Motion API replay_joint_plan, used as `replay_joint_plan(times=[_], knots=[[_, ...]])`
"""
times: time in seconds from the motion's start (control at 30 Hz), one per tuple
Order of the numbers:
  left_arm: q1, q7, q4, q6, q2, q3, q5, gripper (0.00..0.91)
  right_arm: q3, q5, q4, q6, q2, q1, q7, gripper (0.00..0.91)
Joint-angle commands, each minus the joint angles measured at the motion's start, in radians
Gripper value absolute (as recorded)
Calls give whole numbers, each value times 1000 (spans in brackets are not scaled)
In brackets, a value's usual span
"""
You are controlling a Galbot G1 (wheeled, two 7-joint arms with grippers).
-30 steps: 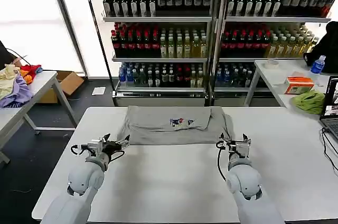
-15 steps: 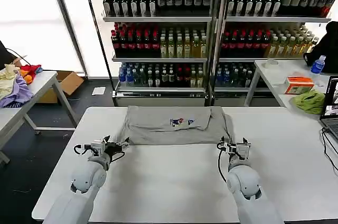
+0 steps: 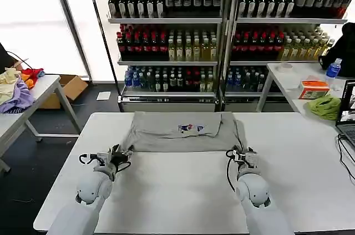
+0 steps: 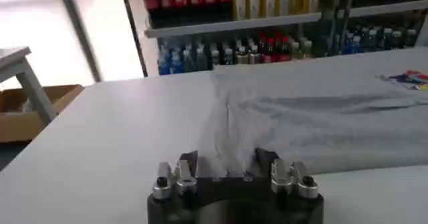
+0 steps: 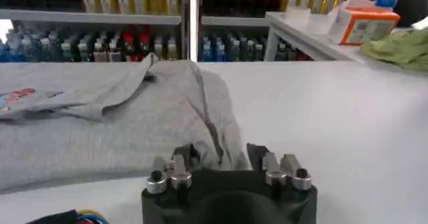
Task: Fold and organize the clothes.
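Shelves of bottled drinks (image 3: 183, 30) stand behind a white counter (image 3: 183, 190). A light grey shirt (image 3: 180, 131) with a small coloured print lies partly folded at the counter's far middle. The left gripper (image 3: 123, 153) sits at the shirt's near left corner, the right gripper (image 3: 238, 152) at its near right corner. Both have their fingers spread apart, grasping nothing.

you get hard daylight from the windows (image 3: 33, 24) at ten o'clock, blown out to white. the table (image 3: 183, 190) is evenly lit with faint shadows. in both wrist views the shelves (image 4: 227, 11) behind go soft.
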Motion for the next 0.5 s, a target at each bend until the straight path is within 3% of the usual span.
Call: replay_joint_plan(times=[0.03, 0.5], knots=[[12, 4, 11, 9, -1, 12, 19, 0, -2, 7, -19, -3, 7, -26, -5, 0], [81, 10, -85, -15, 4, -22, 13, 0, -6, -22, 181, -3, -8, -120, -16, 0]])
